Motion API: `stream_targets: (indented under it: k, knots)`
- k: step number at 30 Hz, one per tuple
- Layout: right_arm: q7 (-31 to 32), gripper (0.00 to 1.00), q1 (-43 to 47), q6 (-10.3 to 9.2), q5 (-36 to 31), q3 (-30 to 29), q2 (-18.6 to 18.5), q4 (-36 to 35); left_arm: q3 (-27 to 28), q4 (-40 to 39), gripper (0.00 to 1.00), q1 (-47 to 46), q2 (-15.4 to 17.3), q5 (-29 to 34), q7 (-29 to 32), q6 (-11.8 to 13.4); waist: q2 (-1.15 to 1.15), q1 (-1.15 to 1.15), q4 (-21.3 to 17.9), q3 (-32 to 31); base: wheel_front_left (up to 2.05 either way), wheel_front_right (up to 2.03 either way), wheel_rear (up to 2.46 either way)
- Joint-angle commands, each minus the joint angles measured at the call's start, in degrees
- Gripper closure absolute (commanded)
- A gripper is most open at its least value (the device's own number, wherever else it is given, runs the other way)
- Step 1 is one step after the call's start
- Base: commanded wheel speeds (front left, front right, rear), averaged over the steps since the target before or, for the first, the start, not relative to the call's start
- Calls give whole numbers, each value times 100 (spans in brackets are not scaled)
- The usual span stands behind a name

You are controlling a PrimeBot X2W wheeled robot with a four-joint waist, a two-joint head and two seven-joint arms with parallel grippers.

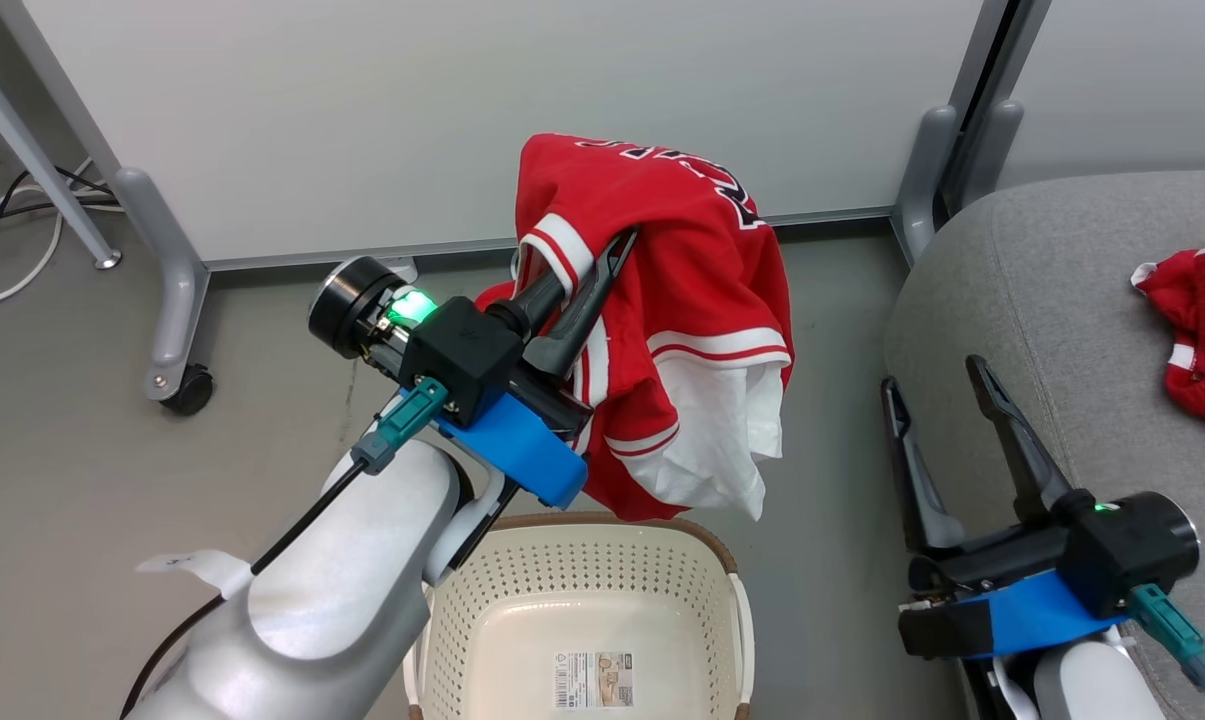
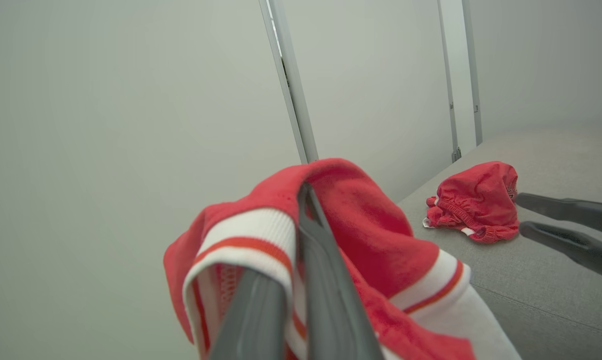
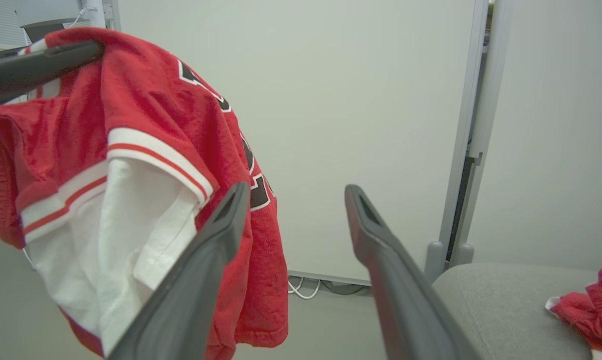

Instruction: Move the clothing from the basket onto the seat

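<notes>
My left gripper (image 1: 617,248) is shut on a red jersey (image 1: 682,300) with white trim and lining, which hangs in the air above the cream basket (image 1: 582,560). The basket's inside shows only a label. In the left wrist view the jersey (image 2: 360,225) drapes over my closed fingers (image 2: 320,270). A second red garment (image 1: 1197,320) lies crumpled on the grey seat (image 1: 1022,290) at the right. My right gripper (image 1: 937,375) stands open and empty beside the seat's front edge; in the right wrist view the hanging jersey (image 3: 146,125) is mostly left of the gap between its fingers.
A white partition wall (image 1: 462,110) with grey feet and a caster (image 1: 187,385) stands behind. Cables (image 1: 12,215) lie on the floor at the far left. Bare grey floor lies between the basket and the seat.
</notes>
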Motion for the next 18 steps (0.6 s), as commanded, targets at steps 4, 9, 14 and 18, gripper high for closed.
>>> stream_targets:
  k: [4,9,14,18]
  knots:
    - [-4,0,-225,3,-4,211,15,-3,-42,-47,100,24,-22,-26,11,37,0,0,48,28,0,0,0]
    - [-3,0,-630,3,-36,595,-39,68,-86,-57,100,-39,-45,-22,4,41,0,0,98,66,0,0,0]
    - [-4,0,-1193,2,-24,1026,-88,379,-125,-50,100,-102,-67,-15,-21,28,0,0,154,114,0,0,0]
    - [-3,0,-1572,2,-11,1355,-83,821,-166,-36,100,-152,-91,-1,-40,15,0,0,212,156,0,0,0]
